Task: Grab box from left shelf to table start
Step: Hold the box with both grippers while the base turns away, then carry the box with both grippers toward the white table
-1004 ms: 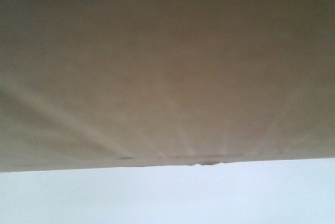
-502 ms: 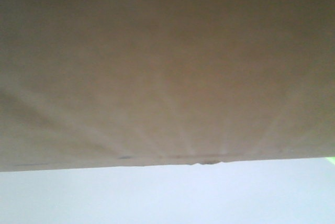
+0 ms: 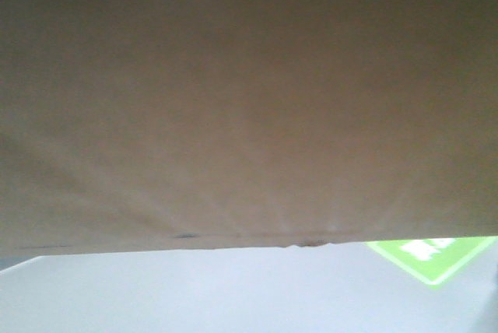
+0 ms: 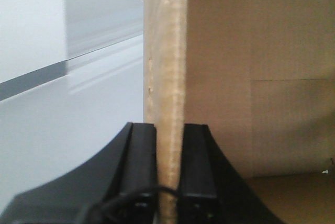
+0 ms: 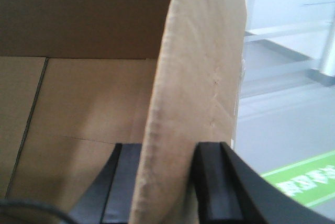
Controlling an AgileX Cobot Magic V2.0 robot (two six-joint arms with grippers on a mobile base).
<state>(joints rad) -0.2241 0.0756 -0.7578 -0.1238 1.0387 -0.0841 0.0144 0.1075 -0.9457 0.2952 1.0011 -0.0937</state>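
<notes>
**Item: box** (image 3: 249, 99). Plain tan corrugated cardboard, open-topped. In the front-facing view one broad blank face fills the upper three quarters of the frame. Its lower edge runs nearly level, with a small nick near the middle. Both wrist views show the inside: bare brown walls and the bottom flaps with their seams. No print can be seen on any face in view.

**Location:** held up close before the front camera, gripped at two opposite side walls. Pale grey floor (image 3: 194, 294) shows below its lower edge, and a green marking (image 3: 428, 259) lies at the lower right. What bears the box from below cannot be told.

**Left gripper** (image 4: 168, 171): reaches in over the wall's rim. Its black fingers (image 4: 141, 166) are pressed on either face of the wall (image 4: 165, 77), one inside and one outside.

**Right gripper** (image 5: 167, 182): same pose on the opposite wall (image 5: 199, 77), with fingers (image 5: 212, 182) pinching the cardboard, which bows slightly.
</notes>
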